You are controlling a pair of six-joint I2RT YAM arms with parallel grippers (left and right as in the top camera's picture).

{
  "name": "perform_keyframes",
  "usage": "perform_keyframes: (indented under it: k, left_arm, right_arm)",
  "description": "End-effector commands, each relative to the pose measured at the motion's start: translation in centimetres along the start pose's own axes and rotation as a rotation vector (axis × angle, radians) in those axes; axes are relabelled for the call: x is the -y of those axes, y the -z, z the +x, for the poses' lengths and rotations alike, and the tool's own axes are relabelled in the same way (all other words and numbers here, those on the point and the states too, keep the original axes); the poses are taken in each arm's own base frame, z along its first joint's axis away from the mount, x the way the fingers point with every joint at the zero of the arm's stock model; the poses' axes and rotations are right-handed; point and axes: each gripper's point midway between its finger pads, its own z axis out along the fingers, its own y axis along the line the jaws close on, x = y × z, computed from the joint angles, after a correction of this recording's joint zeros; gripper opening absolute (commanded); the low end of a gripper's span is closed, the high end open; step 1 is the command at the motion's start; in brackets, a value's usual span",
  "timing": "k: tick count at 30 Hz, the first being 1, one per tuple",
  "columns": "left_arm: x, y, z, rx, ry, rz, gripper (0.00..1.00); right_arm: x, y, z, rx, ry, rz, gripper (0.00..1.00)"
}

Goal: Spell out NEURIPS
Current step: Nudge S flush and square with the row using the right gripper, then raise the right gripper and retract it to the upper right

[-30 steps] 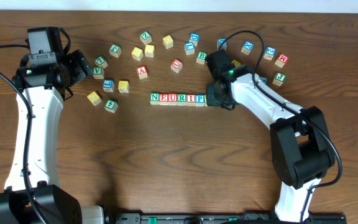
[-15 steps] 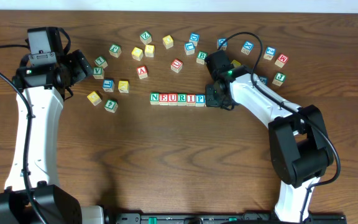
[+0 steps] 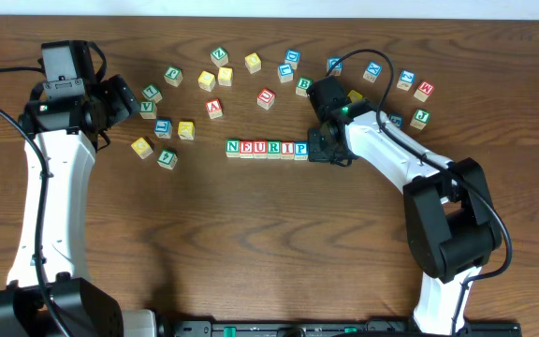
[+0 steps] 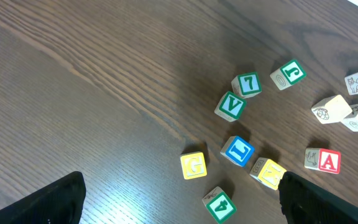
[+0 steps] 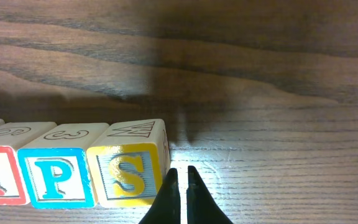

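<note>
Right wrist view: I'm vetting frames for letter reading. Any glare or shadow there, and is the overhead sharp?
Right wrist: a bright glare patch on the table beside the S cube, at the right gripper's tips; a dark shadow band above. Overhead: evenly lit and sharp, the row's letters small but readable.

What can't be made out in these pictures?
Overhead: the S block, clear from the right wrist, is hidden under the right gripper.
Right wrist: left edge cuts off the row of blocks before I.
Overhead: a yellow block partly under the right arm.
</note>
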Motion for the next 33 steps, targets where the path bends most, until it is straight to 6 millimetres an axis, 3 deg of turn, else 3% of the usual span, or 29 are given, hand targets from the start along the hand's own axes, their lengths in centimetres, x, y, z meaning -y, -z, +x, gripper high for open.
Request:
perform_keyframes:
  k: [1, 27, 32, 33]
  left_arm:
    - [-0.1, 0.0, -0.4, 0.007, 0.001, -0.006, 0.98]
    - [-0.1, 0.0, -0.4, 0.007, 0.001, -0.006, 0.98]
    - [-0.1, 0.0, -0.4, 0.007, 0.001, -0.006, 0.98]
    - [-0.1, 0.0, -0.4, 0.007, 0.001, -0.006, 0.98]
  right_arm:
    - [-0.3, -0.5, 0.5, -0.017, 0.016, 0.000, 0.01]
    - [-0.4, -0.4, 0.6, -0.024, 0.015, -0.009, 0.01]
    - [0.2, 1.0, 0.1, -0.004, -0.001, -0.014, 0.01]
    - [0.5, 2.0, -0.3, 0.014, -0.011, -0.020, 0.02]
